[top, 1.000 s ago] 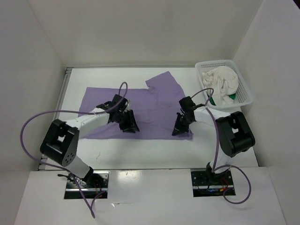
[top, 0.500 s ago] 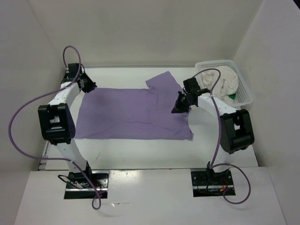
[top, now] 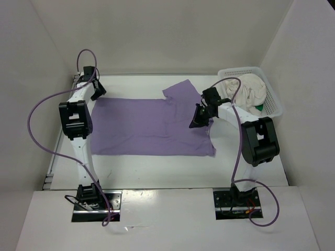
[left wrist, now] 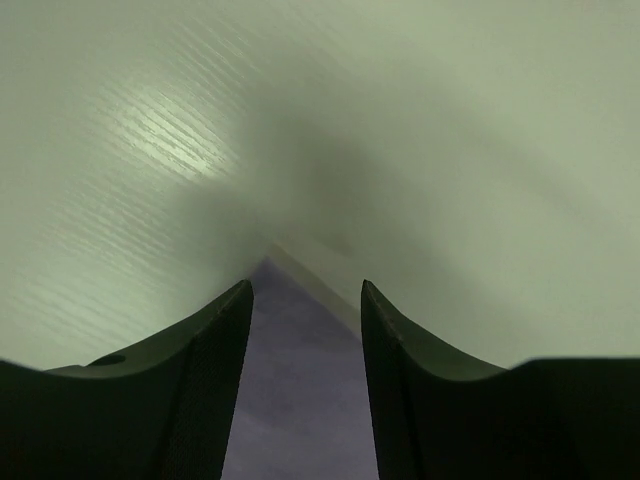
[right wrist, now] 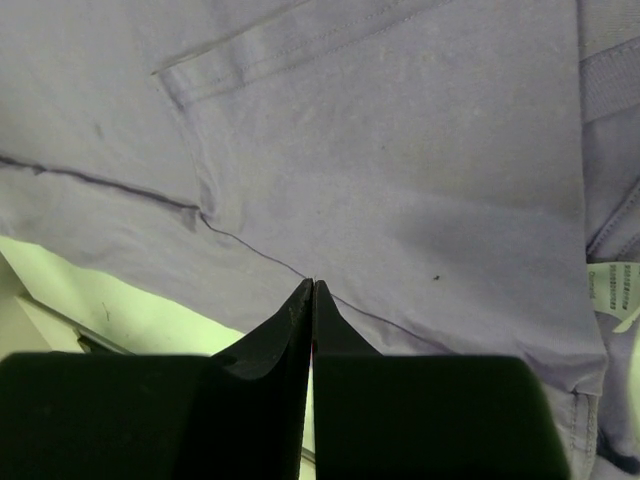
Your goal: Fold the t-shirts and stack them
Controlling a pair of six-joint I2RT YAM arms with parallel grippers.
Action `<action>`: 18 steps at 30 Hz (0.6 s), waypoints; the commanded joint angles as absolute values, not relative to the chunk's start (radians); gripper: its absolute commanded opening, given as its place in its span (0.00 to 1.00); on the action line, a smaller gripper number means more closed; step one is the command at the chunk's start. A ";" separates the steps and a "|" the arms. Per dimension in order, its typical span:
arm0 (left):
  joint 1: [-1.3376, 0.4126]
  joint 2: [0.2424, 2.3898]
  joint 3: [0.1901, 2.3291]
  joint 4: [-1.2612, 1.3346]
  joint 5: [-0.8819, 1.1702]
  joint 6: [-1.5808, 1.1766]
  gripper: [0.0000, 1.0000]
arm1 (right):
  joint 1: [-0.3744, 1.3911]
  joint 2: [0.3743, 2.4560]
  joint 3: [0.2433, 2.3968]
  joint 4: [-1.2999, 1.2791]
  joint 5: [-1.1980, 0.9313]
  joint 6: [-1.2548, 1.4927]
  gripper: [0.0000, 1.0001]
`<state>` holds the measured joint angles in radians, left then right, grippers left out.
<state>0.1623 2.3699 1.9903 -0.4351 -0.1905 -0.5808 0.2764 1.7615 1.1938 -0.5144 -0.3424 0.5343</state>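
Note:
The lavender t-shirt lies spread flat on the white table, one sleeve pointing to the back right. My left gripper is at the shirt's far left corner. In the left wrist view it is open, with the purple corner between the fingers. My right gripper is over the shirt's right side below the sleeve. In the right wrist view it is shut, tips against flat purple cloth. The cream t-shirt is bunched in the basket, with a bit of the green t-shirt showing beside it.
The white mesh basket stands at the back right by the right wall. White walls close in the table on the left, back and right. The shirt's label shows at the right edge of the right wrist view.
My left arm swung from the shirt's near middle out to its far left corner. My right gripper moved from the shirt's near right edge back to below the sleeve.

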 commanded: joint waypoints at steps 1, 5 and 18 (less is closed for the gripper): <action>0.169 2.424 2.094 -0.505 -0.258 -0.514 0.55 | 0.279 1.781 1.224 -0.483 -0.373 0.505 0.04; 0.169 2.444 2.125 -0.518 -0.290 -0.493 0.53 | 0.279 1.804 1.224 -0.472 -0.393 0.505 0.05; 0.169 2.453 2.091 -0.506 -0.290 -0.474 0.42 | 0.279 1.835 1.243 -0.472 -0.393 0.505 0.05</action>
